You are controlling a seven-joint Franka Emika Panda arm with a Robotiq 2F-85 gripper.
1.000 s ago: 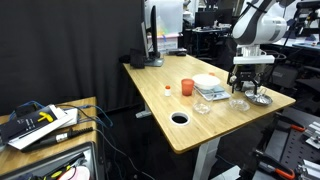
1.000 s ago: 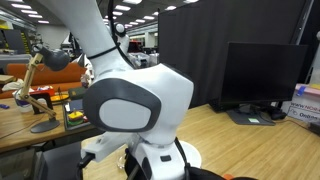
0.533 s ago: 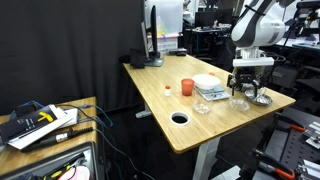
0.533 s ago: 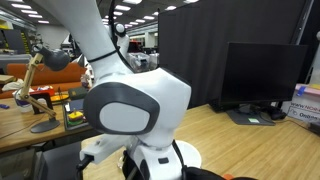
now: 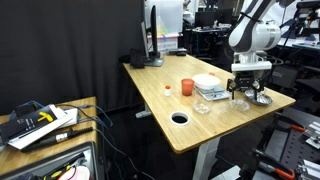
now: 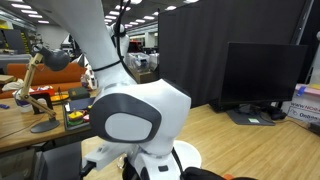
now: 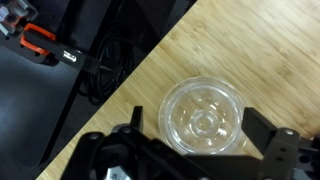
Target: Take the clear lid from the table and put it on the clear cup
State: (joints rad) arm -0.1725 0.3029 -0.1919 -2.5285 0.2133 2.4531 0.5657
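— State of the fingers (image 7: 258,128)?

— Spread wide in the wrist view, holding nothing.

— And the lid (image 7: 203,118)?

— Flat on the worktop (image 7: 270,50), right between the two fingers, with a gap on either side. Touching neither, as far as can be told. Centred well enough for a pinch, judging by that view.

— Progress, then?

— Hardly any. Lined up around the lid, but not yet gripped, not yet lifted. Left to do: closing on the rim, raising it, carrying it across, seating it on the cup (image 5: 202,105).

— Where to look for the cup?

— In an exterior view, probably the faint clear shape near the orange cup (image 5: 187,88), apart from the fingers. Too small there to be sure of the rim.

— Any worry?

— Thin, slippery-looking plastic, likely to bow or skid under a hard squeeze. Best closed gently.
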